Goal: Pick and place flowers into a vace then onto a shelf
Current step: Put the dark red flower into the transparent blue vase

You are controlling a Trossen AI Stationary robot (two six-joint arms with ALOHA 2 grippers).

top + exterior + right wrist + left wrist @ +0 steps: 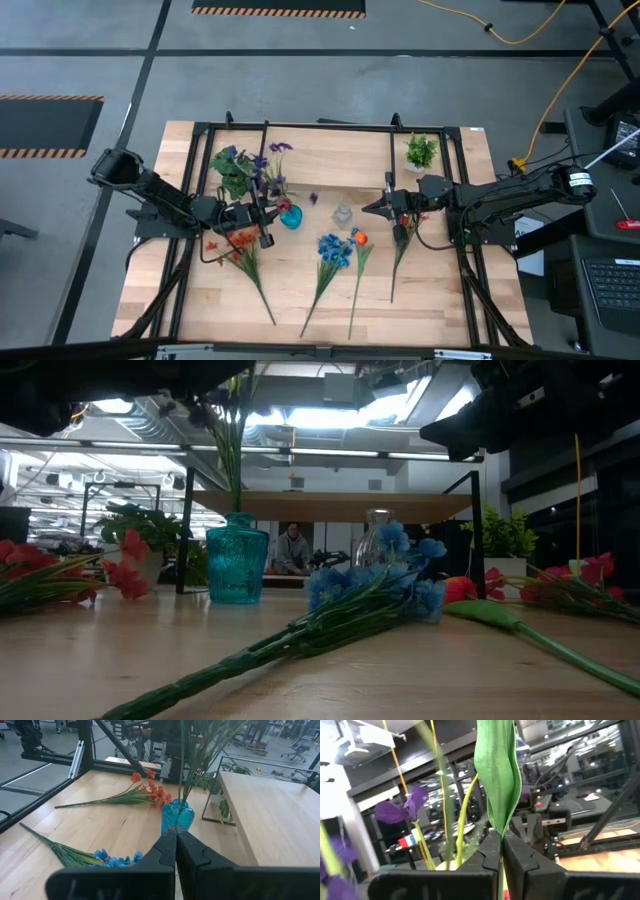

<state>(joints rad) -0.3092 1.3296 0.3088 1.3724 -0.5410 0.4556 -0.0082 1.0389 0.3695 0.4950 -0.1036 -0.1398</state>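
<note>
Long light wooden shelf on thin black legs [330,155] spans the table's far half, at 12 o'clock from table centre; small leafy potted plant [421,152] on the table just right of it.

Teal ribbed glass vase [290,216] stands at roughly 10 o'clock from table centre, just in front of the shelf. It already holds the purple-bloomed spray [262,165]. A small clear glass vase [343,213] sits beside it at its 3 o'clock, empty as far as I can see.

Left gripper [262,214] sits at the teal vase's 9 o'clock, fingers [487,854] clamped on a green stem and leaf of a separate flower, above the vase mouth.

Right gripper [372,208] hovers at the clear vase's 3 o'clock, fingers together, holding nothing.

Loose on the table: blue-bloomed spray [333,250] and orange bud stem [359,238] at 6 o'clock, red-orange spray [238,247] at 8 o'clock, another red spray [402,232] at 4 o'clock.

Handling, my read: flowers are light, stems springy wire and plastic, blooms soft. Grip mid-stem below the leaves, not the heads. Vases are glass, slick and top-heavy once loaded, so take them low on the body for the shelf move.
</note>
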